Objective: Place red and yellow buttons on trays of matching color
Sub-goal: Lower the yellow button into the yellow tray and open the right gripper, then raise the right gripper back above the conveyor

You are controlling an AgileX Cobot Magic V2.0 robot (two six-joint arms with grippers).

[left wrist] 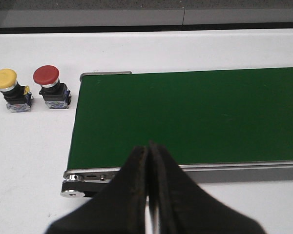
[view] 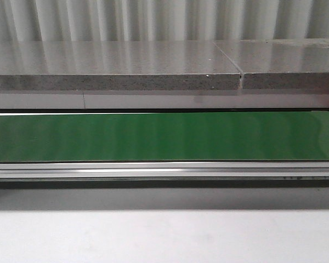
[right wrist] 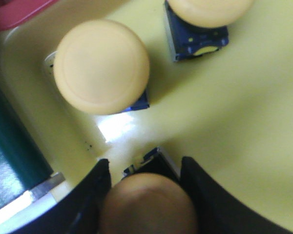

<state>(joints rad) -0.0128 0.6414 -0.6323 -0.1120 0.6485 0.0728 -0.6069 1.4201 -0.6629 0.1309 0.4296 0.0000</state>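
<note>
No readable labels or writing anywhere; the button bodies are just blue blocks with small yellow marks.

Right pincer (right wrist: pixel 145 195): clamped on a yellow button (right wrist: pixel 147 204) held over the yellow tray (right wrist: pixel 244 122), fingers (right wrist: pixel 85 204) on both sides of its cap. Two more yellow buttons stand in that tray: one (right wrist: pixel 101 66) near the tray's rim, the other (right wrist: pixel 205 12) further in, partly cut off. A red tray (right wrist: pixel 14 10) edge shows just beyond the yellow tray's corner. The belt's end sits beside the tray rim.

Left pincer (left wrist: pixel 149 195): together, nothing between the fingers, hanging over the near edge of the green belt (left wrist: pixel 195 117).

On the white counter (left wrist: pixel 29 156), past the belt's end: a yellow-capped button (left wrist: pixel 10 90) and a red button (left wrist: pixel 51 87), upright, side by side, not touching. Open counter all around them.

Front view: belt surface bare, grey slab (view: pixel 115 68) behind it.
</note>
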